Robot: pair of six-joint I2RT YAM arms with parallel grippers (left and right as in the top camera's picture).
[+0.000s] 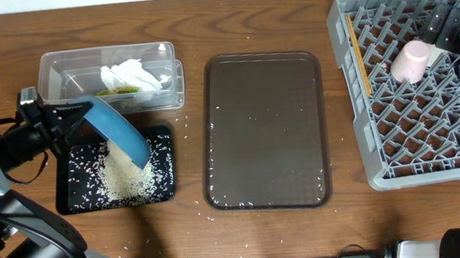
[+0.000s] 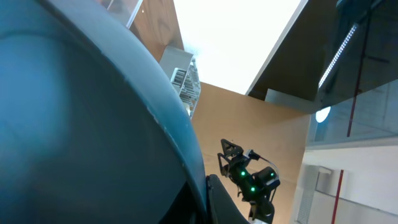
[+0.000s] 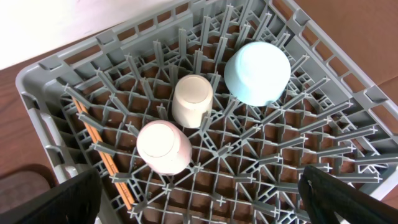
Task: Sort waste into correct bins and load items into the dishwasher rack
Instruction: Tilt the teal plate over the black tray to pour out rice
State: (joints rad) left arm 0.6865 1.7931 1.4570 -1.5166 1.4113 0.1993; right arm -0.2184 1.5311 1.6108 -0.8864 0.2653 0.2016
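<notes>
Four of the five items look loaded already, and from overhead the last one, the large dark-blue round dish (image 1: 120, 133), is tilted steeply over the flat black rectangular tray (image 1: 169, 164) near the left edge of the wooden table (image 1: 287, 13), clenched at its rim by the left gripper (image 1: 77, 118). A heap of loose white rice grains (image 1: 125, 180) lies in that tray below the dish's lower edge. Behind it, the clear rectangular plastic tub (image 1: 169, 63) holds the crumpled white tissue paper (image 1: 130, 75) and the small yellow-green wrapper (image 1: 118, 91). A few grains dot the brown serving tray (image 1: 264, 126) at the table's centre. The right gripper (image 1: 450, 25) hangs over the large grey plastic rack (image 1: 421, 177) at the right edge. The left part of the left wrist view is filled by the dish's blue surface, with the gripper's fingertips showing at the bottom centre. The right wrist view shows that gripper's fingers (image 3: 68, 199) spread wide and empty above the small pink cup (image 3: 163, 147), the white cup (image 3: 193, 99) and the small light-blue bowl (image 3: 257, 72), all upturned, with the thin wooden chopsticks (image 3: 99, 146) along the rack's left wall. Racking the dish appears to be what remains.
</notes>
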